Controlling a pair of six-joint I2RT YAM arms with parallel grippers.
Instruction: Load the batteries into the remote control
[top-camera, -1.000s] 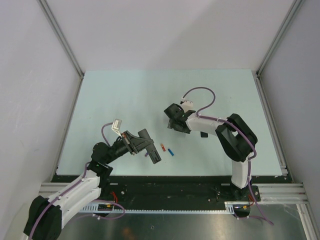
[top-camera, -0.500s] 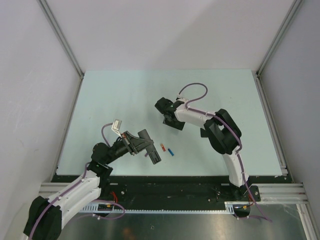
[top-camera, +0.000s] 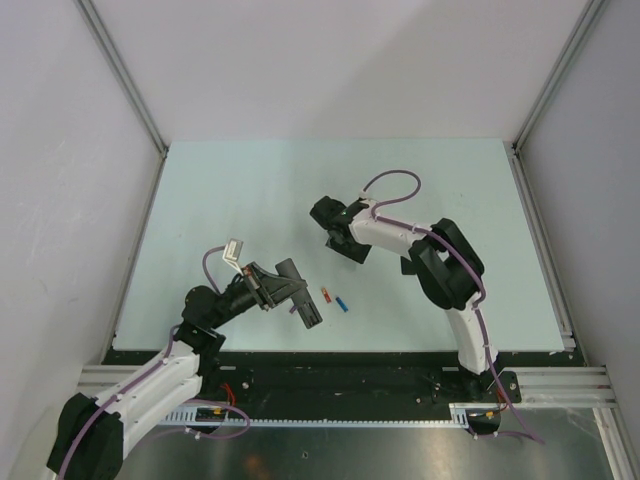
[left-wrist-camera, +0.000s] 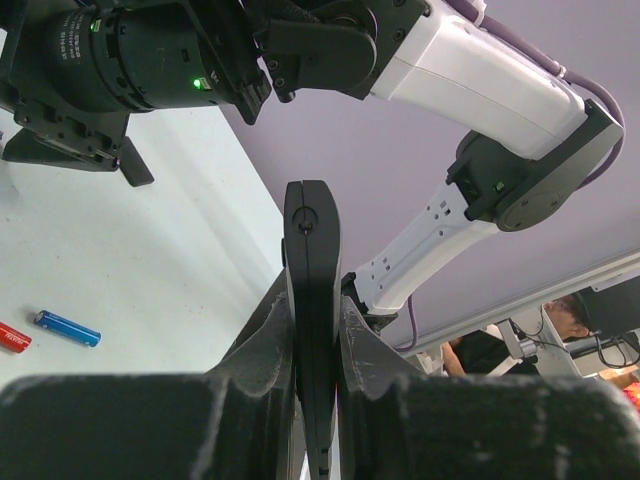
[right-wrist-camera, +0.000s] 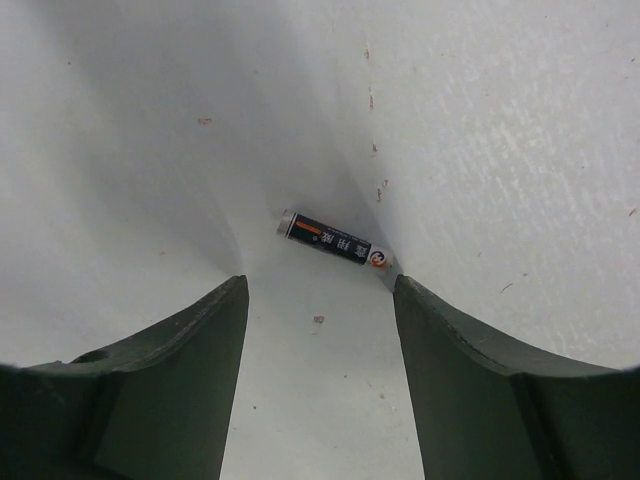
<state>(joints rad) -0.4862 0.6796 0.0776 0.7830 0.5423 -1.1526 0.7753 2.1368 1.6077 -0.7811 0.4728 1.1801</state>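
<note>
On the pale tabletop (top-camera: 250, 190) nothing looked loaded yet: the left tool (left-wrist-camera: 313, 345) was clamped on the remote control (left-wrist-camera: 312, 260), held flat near the front, with the red-orange battery (top-camera: 326, 294) and blue battery (top-camera: 342, 302) lying beside it. The right tool (right-wrist-camera: 318, 300), jaws apart and empty, hovered over the dark battery (right-wrist-camera: 333, 240) (ungrasped). Since a second earlier, the right arm had swung left over it; the left had not moved.

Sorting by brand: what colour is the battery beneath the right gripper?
The battery is black with orange markings; best in right wrist view.
</note>
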